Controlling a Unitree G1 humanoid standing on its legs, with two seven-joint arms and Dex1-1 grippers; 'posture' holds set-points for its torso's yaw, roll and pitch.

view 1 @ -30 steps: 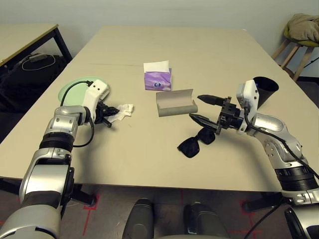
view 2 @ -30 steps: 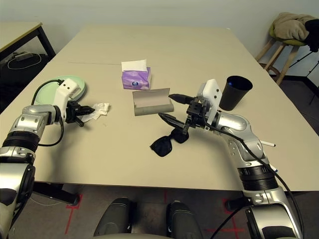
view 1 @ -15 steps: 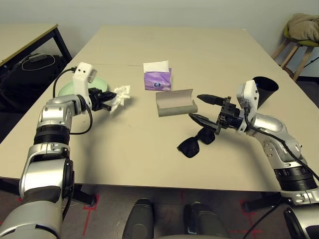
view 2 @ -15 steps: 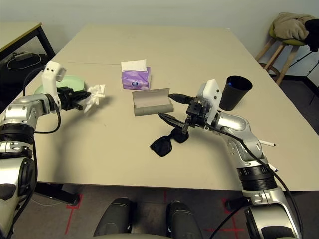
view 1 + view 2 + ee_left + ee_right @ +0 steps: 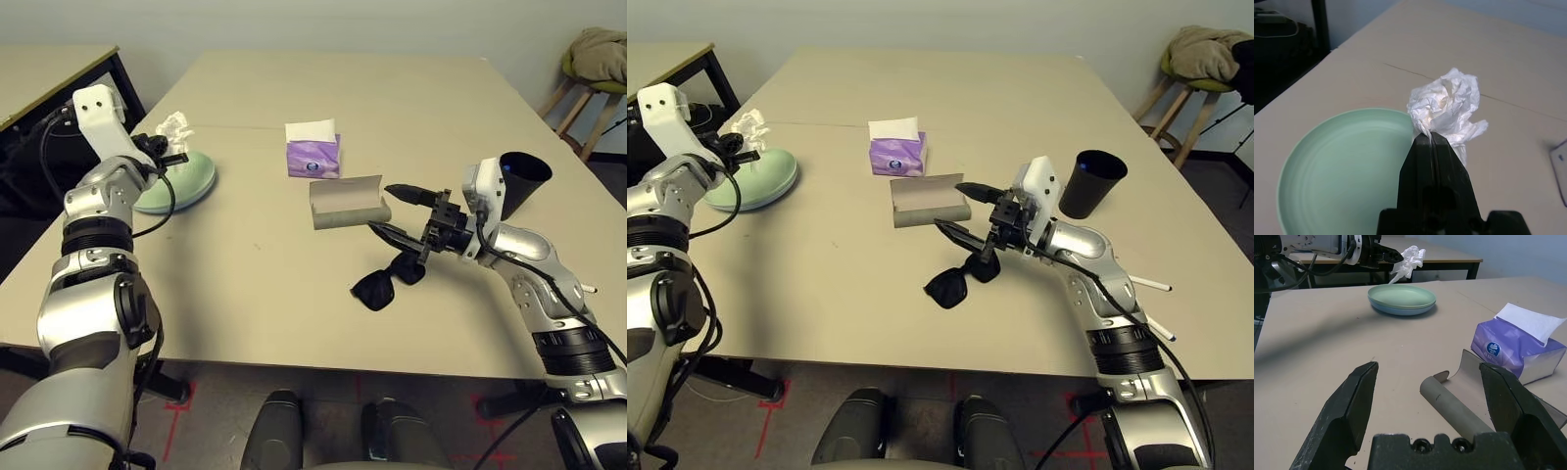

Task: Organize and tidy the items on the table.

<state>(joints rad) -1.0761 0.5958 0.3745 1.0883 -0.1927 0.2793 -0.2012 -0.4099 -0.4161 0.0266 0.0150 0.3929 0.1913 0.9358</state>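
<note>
The left end effector (image 5: 1431, 139), pinched tight on the tissue (image 5: 1447, 108), has lifted it off the tabletop (image 5: 392, 108) and now holds it above the plates (image 5: 181, 182). The right end effector (image 5: 390, 209) stays wide open and empty by the case (image 5: 348, 201).

No wording, number or brand can be read anywhere in these views. The purple tissue box (image 5: 1520, 350) carries a small round dark-blue emblem on its end face, but its markings are too small to make out. Red tape marks (image 5: 182, 412) on the floor form lines and corners, not letters.
</note>
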